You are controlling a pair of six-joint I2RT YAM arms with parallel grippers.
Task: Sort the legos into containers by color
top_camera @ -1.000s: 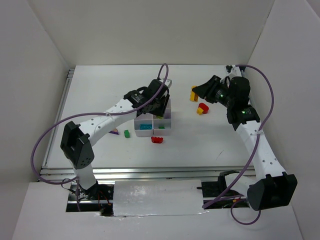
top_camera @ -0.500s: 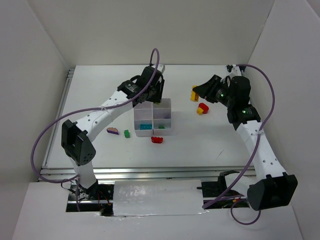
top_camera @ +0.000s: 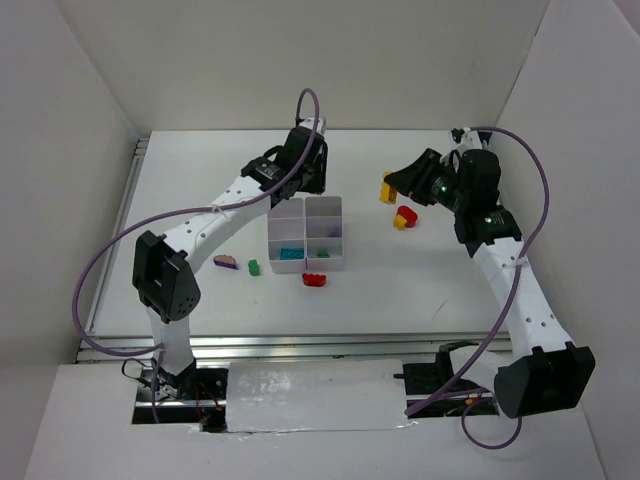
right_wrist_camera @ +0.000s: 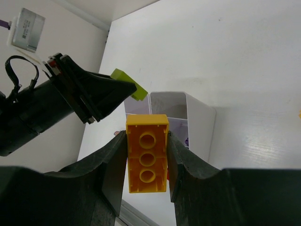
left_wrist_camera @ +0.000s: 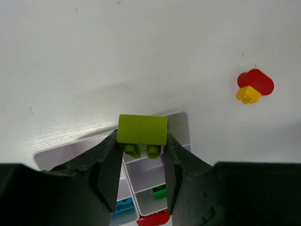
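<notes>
My left gripper (left_wrist_camera: 141, 147) is shut on a lime-green lego (left_wrist_camera: 142, 130), studs pointing down, and hangs above the far end of the white six-compartment containers (left_wrist_camera: 179, 123). In the top view the left gripper (top_camera: 307, 180) sits just behind the containers (top_camera: 330, 205). My right gripper (right_wrist_camera: 147, 162) is shut on a yellow lego (right_wrist_camera: 147, 160), hollow underside facing the camera, to the right of the containers (right_wrist_camera: 201, 123). In the top view the right gripper (top_camera: 392, 186) holds it off the table. A teal lego (top_camera: 291, 254) and a green lego (left_wrist_camera: 160, 191) lie in near compartments.
On the table lie a red-and-yellow lego (top_camera: 404, 217) right of the containers, a red lego (top_camera: 314, 279) at their near side, a green lego (top_camera: 253, 267) and a purple-pink lego (top_camera: 226, 263) to their left. White walls enclose the table.
My left gripper has moved from over the containers' middle toward their far end, still holding the lime-green lego. The right arm has stayed still.
</notes>
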